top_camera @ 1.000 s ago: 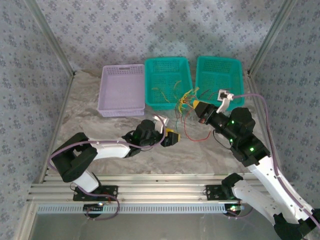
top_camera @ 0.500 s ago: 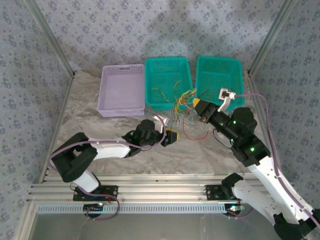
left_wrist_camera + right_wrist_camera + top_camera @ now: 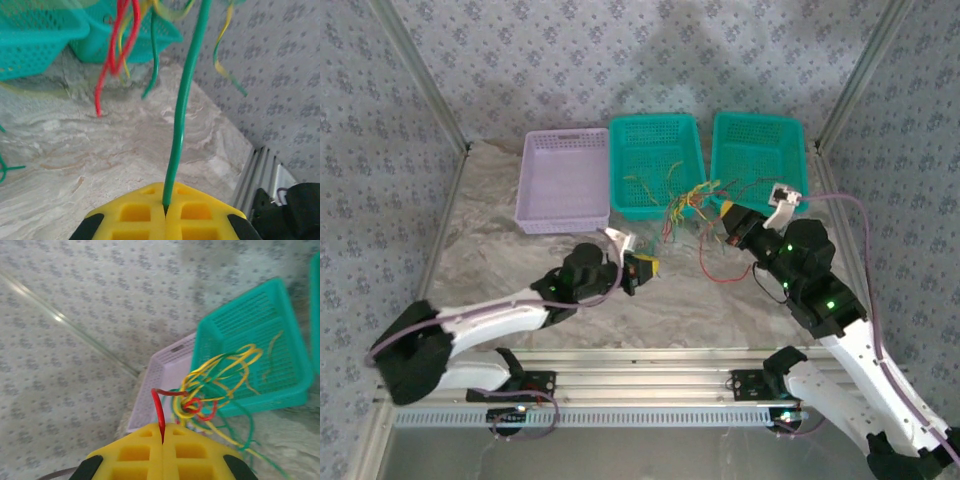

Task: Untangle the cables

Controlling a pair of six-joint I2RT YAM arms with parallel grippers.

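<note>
The cables [image 3: 686, 204] form a knot of thin red, yellow and green wires hanging in front of the middle teal basket [image 3: 655, 160]. My left gripper [image 3: 643, 268] is low over the table, left of the knot, shut on a green cable [image 3: 183, 110] that rises taut from its yellow fingertips [image 3: 145, 212]. My right gripper [image 3: 726, 216] holds the knot from the right, shut on a red cable [image 3: 159, 408] that bends into the tangle [image 3: 212, 390]. Red loops [image 3: 718, 268] trail onto the table beneath it.
A purple basket [image 3: 565, 180] stands at the back left and a second teal basket [image 3: 758, 150] at the back right. A few loose wires lie in the middle basket. Metal frame posts [image 3: 430, 100] flank the marble table [image 3: 520, 250].
My left gripper has shut on the green cable and drawn back to the left, its arm stretching low. My right gripper has shifted slightly right with the knot.
</note>
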